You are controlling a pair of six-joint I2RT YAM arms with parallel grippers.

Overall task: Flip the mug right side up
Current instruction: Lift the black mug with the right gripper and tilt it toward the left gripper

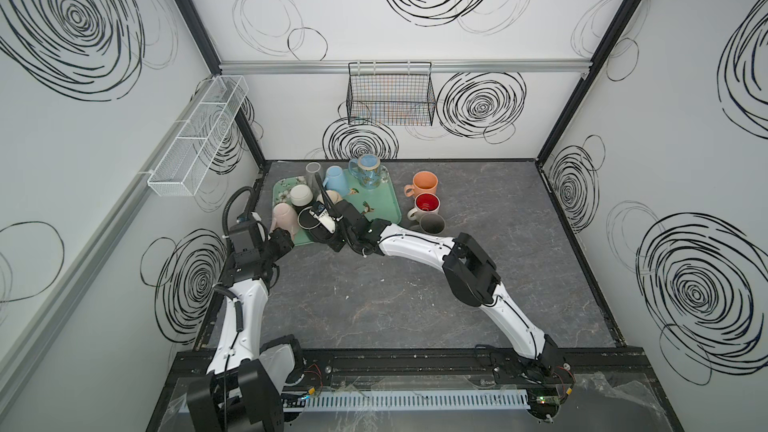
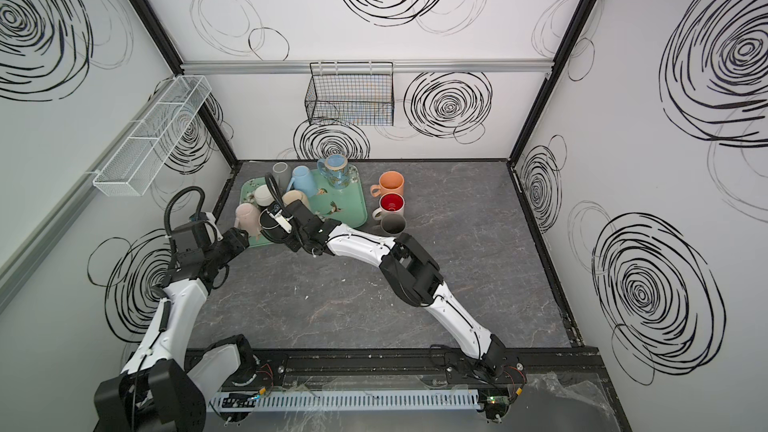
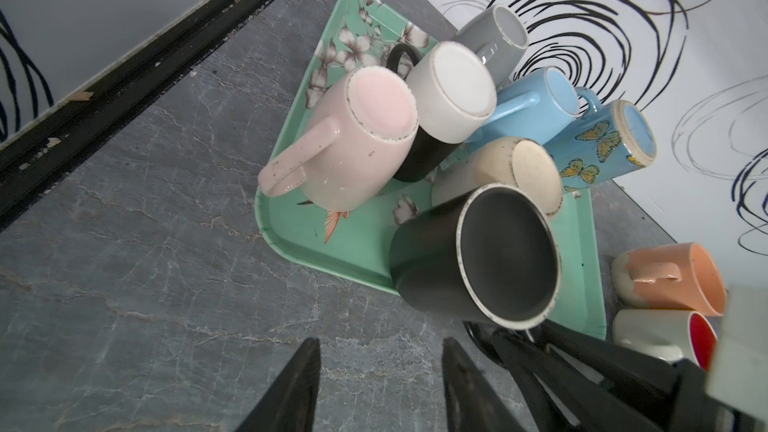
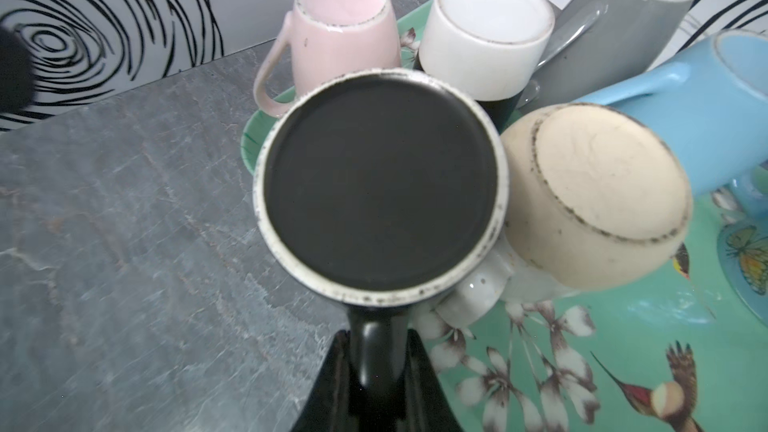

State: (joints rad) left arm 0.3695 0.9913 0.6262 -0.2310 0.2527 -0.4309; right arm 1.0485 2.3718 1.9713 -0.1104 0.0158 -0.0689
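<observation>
Right wrist view shows the right gripper point(image 4: 377, 340) clamped on the handle point(image 4: 374, 361) of the black mug point(image 4: 380, 184), one finger on each side of the loop. The mug is upside down, its dark base with a worn pale ring facing the camera. It sits at the near corner of the green flowered tray point(image 4: 648, 326), just beside a cream mug point(image 4: 594, 197) that stands upside down.

Behind them a pink mug point(image 4: 340, 35) and a white mug point(image 4: 482, 39) stand bottom up. A grey mug point(image 4: 623, 22) and a blue mug point(image 4: 698, 118) stand upside down at the back.

From the left wrist view the black mug point(image 3: 473, 251) looks slightly tilted compared with its neighbours. It may be raised off the tray point(image 3: 357, 243), though its mouth is hidden, so I cannot tell. A blue butterfly mug point(image 3: 598, 147) stands at the far end of the tray. An orange mug point(image 3: 673, 280) and a white mug with a red inside point(image 3: 665, 330) stand upright on the grey tabletop point(image 3: 145, 243), off the tray.

The left gripper point(image 3: 382, 384) hangs over bare tabletop just short of the tray corner, its two dark fingers apart with nothing between them.

In both top views the right arm reaches across the middle to the black mug point(image 1: 308, 220) at the front of the tray point(image 1: 390, 209). The left gripper point(image 1: 284, 243) waits just beside that corner.
</observation>
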